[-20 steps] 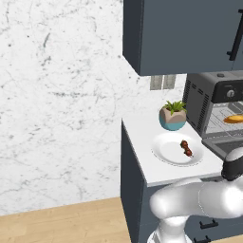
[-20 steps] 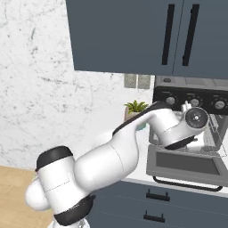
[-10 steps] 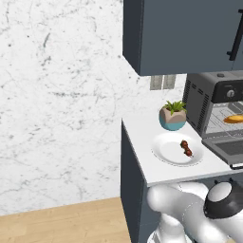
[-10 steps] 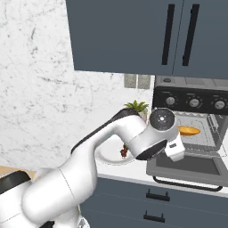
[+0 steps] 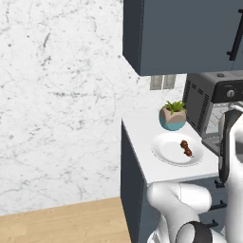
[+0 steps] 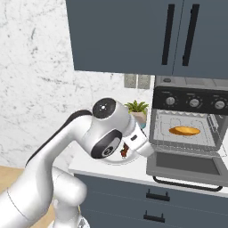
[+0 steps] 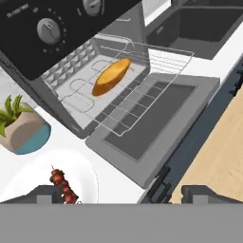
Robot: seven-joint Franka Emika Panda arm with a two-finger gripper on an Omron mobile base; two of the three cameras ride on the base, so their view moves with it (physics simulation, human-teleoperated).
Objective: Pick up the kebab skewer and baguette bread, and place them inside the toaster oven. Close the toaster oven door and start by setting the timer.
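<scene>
The baguette bread (image 7: 111,76) lies on the silver wire rack inside the toaster oven (image 6: 189,118), and shows there in the right base view too (image 6: 184,131). The toaster oven door (image 7: 152,118) hangs open and flat in front of the cavity. The kebab skewer (image 7: 63,184) rests on a white plate (image 5: 167,151) left of the oven, also seen from the left base (image 5: 186,148). My gripper (image 7: 121,194) hovers open and empty above the counter's front edge, between the plate and the door, apart from both.
A potted plant (image 5: 172,115) in a teal-and-tan pot stands behind the plate. Round knobs (image 6: 194,103) line the oven's top panel. Dark cabinets (image 6: 147,35) hang overhead. A sink (image 7: 209,23) lies beyond the oven. Drawer handles (image 6: 158,196) sit under the counter edge.
My arm has swung back from the oven mouth toward the plate, its elbow moving left and down. The gripper stayed open. The baguette stays on the rack.
</scene>
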